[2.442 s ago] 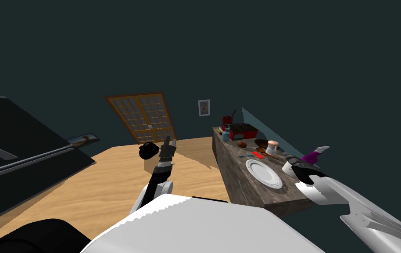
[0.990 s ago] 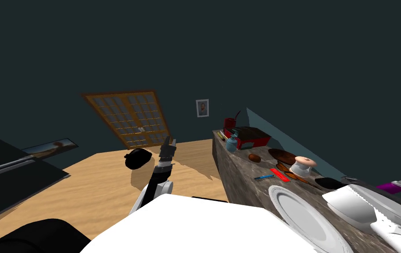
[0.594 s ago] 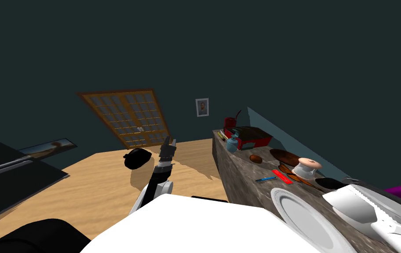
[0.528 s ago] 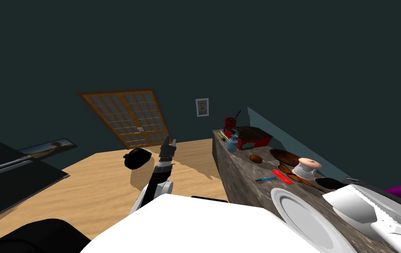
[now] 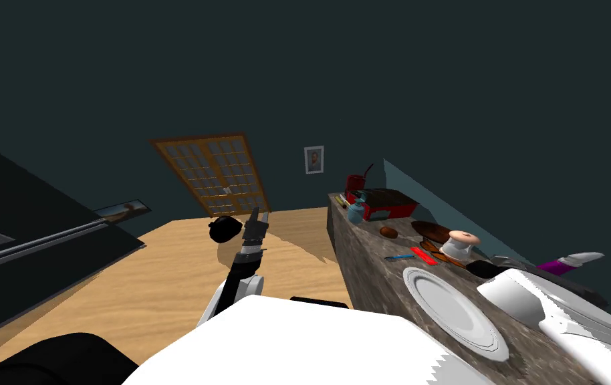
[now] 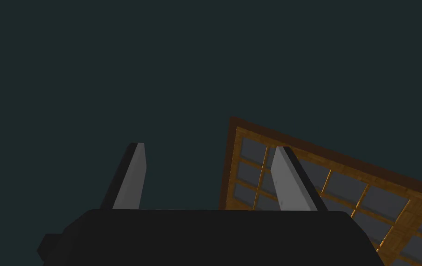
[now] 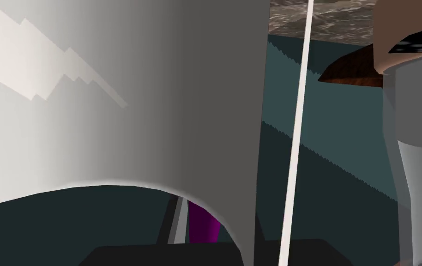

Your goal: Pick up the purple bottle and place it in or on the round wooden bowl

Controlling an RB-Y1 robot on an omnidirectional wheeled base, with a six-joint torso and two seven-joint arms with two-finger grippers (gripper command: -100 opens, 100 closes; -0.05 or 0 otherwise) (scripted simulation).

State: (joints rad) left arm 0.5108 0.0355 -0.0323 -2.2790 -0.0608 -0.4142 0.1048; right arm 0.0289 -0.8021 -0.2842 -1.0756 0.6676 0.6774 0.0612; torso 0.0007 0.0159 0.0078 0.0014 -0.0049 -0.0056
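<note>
purple bottle (image 5: 553, 266) is clamped in the right tool (image 5: 567, 261), with its grey-white tip (image 5: 583, 256) sticking out. The right wrist view has the purple pinched low down against a finger, near the tool body. The bottle is held off the surface at the right edge of the stone-look worktop (image 5: 381, 277), just past the white plate (image 5: 454, 314). The round wooden bowl (image 5: 431, 231) is dark brown and sits further along the worktop, right behind a white spool with a pinkish top (image 5: 461, 244). Bottle and bowl are apart, spool between them. The left tool (image 5: 256, 222) is raised over the wooden floor (image 5: 164, 281), fingers spread apart.
</note>
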